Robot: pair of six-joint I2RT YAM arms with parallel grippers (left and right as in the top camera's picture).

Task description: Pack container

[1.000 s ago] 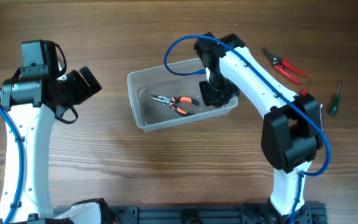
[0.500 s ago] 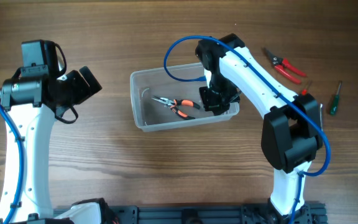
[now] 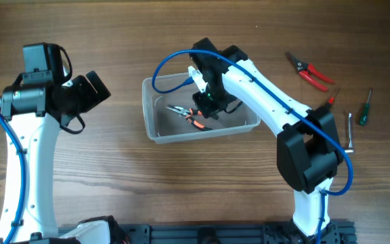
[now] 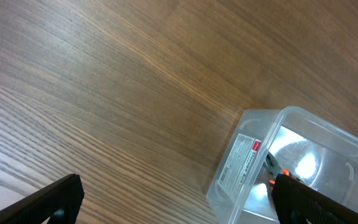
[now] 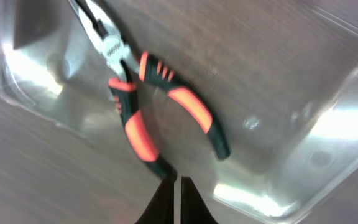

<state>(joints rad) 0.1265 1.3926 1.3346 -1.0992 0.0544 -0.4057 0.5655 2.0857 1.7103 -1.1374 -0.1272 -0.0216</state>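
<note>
The clear plastic container (image 3: 156, 132) sits mid-table. Orange-and-black pliers (image 3: 187, 112) lie inside it. My right gripper (image 3: 207, 103) hangs over the container's middle, right above the pliers' handles. In the right wrist view its fingers (image 5: 177, 198) are shut and empty, and the pliers (image 5: 135, 99) lie just beyond the tips on the container's floor (image 5: 278, 93). My left gripper (image 3: 92, 88) is left of the container, apart from it. In the left wrist view its fingers (image 4: 173, 199) are wide open over bare wood, with the container (image 4: 247, 162) at the lower right.
Red-handled cutters (image 3: 309, 70) lie at the far right of the table. A green-handled screwdriver (image 3: 365, 108), a red-handled tool (image 3: 332, 96) and a small metal tool (image 3: 349, 129) lie near them. The right arm's blue cable (image 3: 168, 64) loops over the container's back rim.
My right gripper has moved left across the container, from its right end to above the pliers' handles. The container shifted slightly right early on. The left arm has not moved.
</note>
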